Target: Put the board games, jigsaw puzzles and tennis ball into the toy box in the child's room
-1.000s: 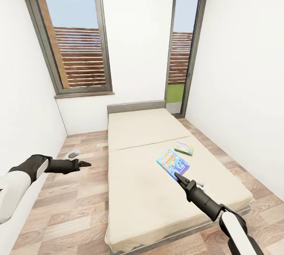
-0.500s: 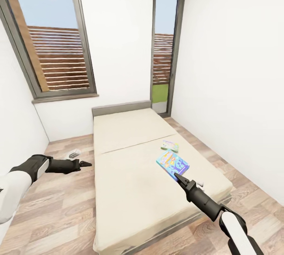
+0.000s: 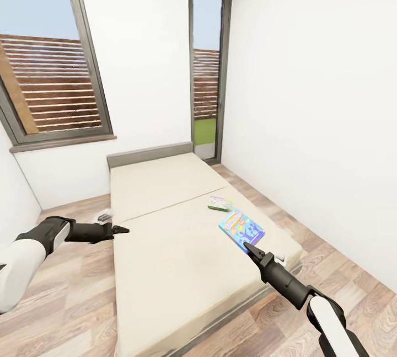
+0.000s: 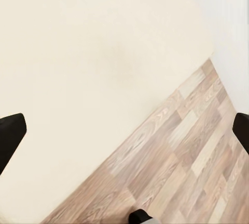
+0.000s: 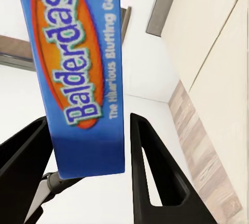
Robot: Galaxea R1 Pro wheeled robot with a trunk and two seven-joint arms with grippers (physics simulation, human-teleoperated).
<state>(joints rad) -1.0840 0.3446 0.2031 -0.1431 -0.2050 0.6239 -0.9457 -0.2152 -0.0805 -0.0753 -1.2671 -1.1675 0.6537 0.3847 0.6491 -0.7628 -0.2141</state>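
Note:
My right gripper (image 3: 248, 248) is shut on the small blue board game (image 3: 241, 229), holding it by one end above the right side of the bed (image 3: 165, 246). The right wrist view shows the box's blue "Balderdash" cover (image 5: 83, 52) clamped between the black fingers (image 5: 150, 161). A second board game (image 3: 220, 203), green-edged with a cartoon cover, lies flat on the beige mattress just beyond it. Over the bed's left edge, my left gripper (image 3: 122, 230) stands open; between its spread fingertips (image 4: 10, 135) lie mattress and wood floor. The table and toy box are out of view.
The grey headboard (image 3: 149, 154) meets the far white wall between a large window (image 3: 49, 86) and a tall glass door (image 3: 207, 75). A white wall (image 3: 320, 125) runs close along the bed's right side. The small pale object (image 3: 103, 215) at the left is part of my left gripper.
The camera has swung right, so bed, windows and the green-edged game slid left in the picture. Both arms and the held blue game keep their places in the view.

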